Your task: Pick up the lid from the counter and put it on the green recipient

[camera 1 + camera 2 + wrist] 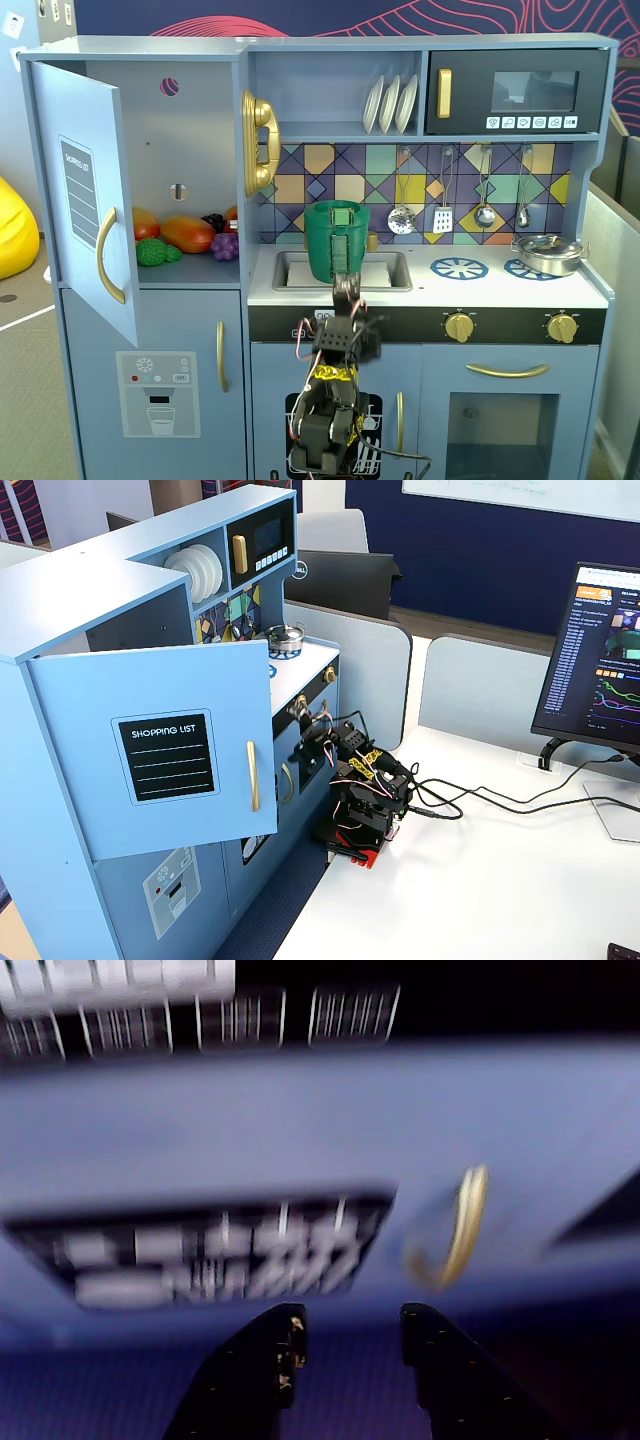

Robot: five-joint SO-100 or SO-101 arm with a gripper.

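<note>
Fixed view from the front is filled by a pale blue wooden toy kitchen (160, 330), whose tall cupboard door (85, 190) stands swung open at the left of the frame. Across the middle a white counter (430, 290) is seen, with a recessed sink (385, 270) at its left end. The tall dark-green plastic pot with a ribbed strap handle (337, 245) stands upright in that sink. A squat silver metal pot (548, 252) sits at the far right, well apart.

The black arm (330, 400) is folded low before the kitchen's front, and its gripper (346, 290) reaches only to the counter's edge, just below the green pot. In the wrist view, which is badly smeared, the gripper (350, 1315) is shown with its fingers apart and nothing between them.

The flat green lid cannot be found on the bare counter. A paler green patch at the pot's mouth may be its knob, but this cannot be told.

The step is therefore judged uncertain: either the reach has not begun or the lid is already seated. If it has not, the lid must first be located. The gripper must then be lifted over the counter's front lip. Open room is ample right of the sink, while the shelf above limits height
</note>
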